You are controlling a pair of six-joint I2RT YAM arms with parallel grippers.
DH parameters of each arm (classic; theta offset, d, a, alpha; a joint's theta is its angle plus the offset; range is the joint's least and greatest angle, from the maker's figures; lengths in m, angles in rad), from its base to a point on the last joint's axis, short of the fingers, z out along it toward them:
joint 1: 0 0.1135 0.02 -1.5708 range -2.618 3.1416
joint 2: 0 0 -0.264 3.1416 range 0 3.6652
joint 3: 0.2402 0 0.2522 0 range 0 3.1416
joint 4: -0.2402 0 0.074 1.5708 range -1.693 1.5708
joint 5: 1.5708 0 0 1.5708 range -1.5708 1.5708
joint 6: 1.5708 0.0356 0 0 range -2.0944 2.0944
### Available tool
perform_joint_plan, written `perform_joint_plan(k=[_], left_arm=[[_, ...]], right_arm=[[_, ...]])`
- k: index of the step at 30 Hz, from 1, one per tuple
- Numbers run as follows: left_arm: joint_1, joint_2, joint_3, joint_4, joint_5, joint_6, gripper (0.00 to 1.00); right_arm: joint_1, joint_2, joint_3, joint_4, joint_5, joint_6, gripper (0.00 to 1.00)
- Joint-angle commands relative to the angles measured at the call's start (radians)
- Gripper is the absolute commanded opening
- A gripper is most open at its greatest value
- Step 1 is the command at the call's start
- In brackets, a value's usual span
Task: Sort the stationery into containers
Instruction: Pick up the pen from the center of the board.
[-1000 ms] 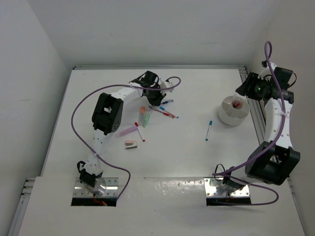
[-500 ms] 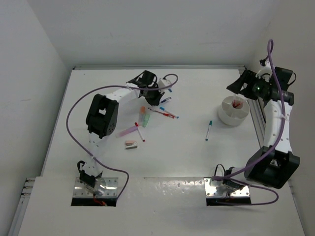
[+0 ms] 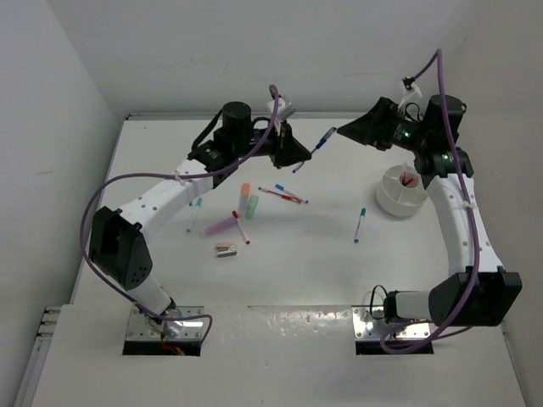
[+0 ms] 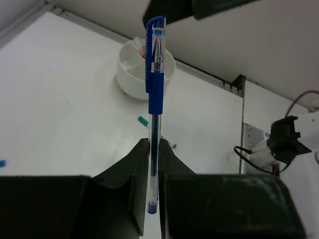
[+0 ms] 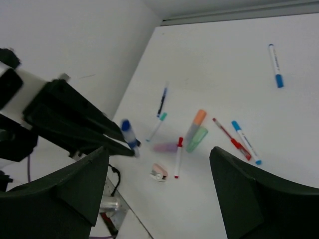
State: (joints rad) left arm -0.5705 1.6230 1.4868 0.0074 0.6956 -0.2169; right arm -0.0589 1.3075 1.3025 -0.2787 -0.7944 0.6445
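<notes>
White table (image 3: pixel 339 280), left gripper (image 4: pixel 153 149) aloft, clamped on blue pen (image 4: pixel 155 94), right gripper (image 3: pixel 344 131) spread wide opposite, white tub (image 3: pixel 392 203) at right, highlighters (image 3: pixel 248 200) lying mid-table.

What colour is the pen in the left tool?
Blue cap and grip on a clear barrel; the pen shows best in the left wrist view.

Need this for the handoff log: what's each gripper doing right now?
Left gripper: closed on a blue pen.
Right gripper: open, holding nothing.
</notes>
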Motion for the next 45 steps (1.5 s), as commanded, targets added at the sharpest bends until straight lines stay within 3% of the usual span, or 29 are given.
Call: perform_joint_plan(k=[1,6,16,19,20,23,29,30,31,32,33,34,39,40,45], left_arm=[[-0.011,-0.003,-0.030,0.052,0.061,-0.102,0.00],[-0.025,-0.003,-0.022,0.071,0.073,-0.128,0.00],[-0.035,0.031,0.020,0.094,0.076,-0.171,0.00],[-0.038,0.040,0.033,0.095,0.074,-0.179,0.00],[-0.043,0.043,0.036,0.094,0.074,-0.179,0.00],[-0.049,0.049,0.049,0.094,0.073,-0.174,0.00],[-0.052,0.054,0.059,0.080,0.065,-0.165,0.01],[-0.049,0.052,0.061,0.075,0.064,-0.154,0.06],[-0.048,0.051,0.061,0.068,0.062,-0.145,0.39],[-0.046,0.046,0.064,0.039,0.044,-0.141,0.57],[-0.036,0.044,0.066,0.020,0.027,-0.130,0.67],[-0.028,0.040,0.066,-0.006,-0.013,-0.122,0.99],[0.059,0.017,0.047,-0.115,-0.114,-0.038,1.00],[0.066,0.012,0.044,-0.141,-0.123,-0.018,1.00],[0.092,-0.005,-0.015,-0.166,-0.166,0.056,1.00]], right_arm=[[0.028,0.025,0.049,0.166,-0.026,0.151,0.81],[0.034,0.053,0.078,0.213,-0.045,0.204,0.80],[0.100,0.067,0.044,0.161,-0.034,0.141,0.70],[0.114,0.076,0.043,0.153,-0.028,0.127,0.55],[0.120,0.076,0.041,0.150,-0.023,0.121,0.44],[0.129,0.081,0.043,0.131,-0.009,0.104,0.27],[0.131,0.075,0.052,0.064,0.032,0.046,0.00],[0.131,0.069,0.052,0.053,0.049,0.018,0.00],[0.133,0.064,0.057,0.041,0.055,0.005,0.00],[0.123,0.058,0.060,0.018,0.063,-0.021,0.00],[0.113,0.052,0.061,0.009,0.070,-0.032,0.00],[0.082,0.039,0.073,-0.014,0.087,-0.060,0.00],[-0.099,0.012,0.116,-0.135,0.233,-0.216,0.00],[-0.149,0.004,0.116,-0.146,0.358,-0.288,0.00],[-0.339,0.007,0.034,-0.062,0.526,-0.400,0.00]])
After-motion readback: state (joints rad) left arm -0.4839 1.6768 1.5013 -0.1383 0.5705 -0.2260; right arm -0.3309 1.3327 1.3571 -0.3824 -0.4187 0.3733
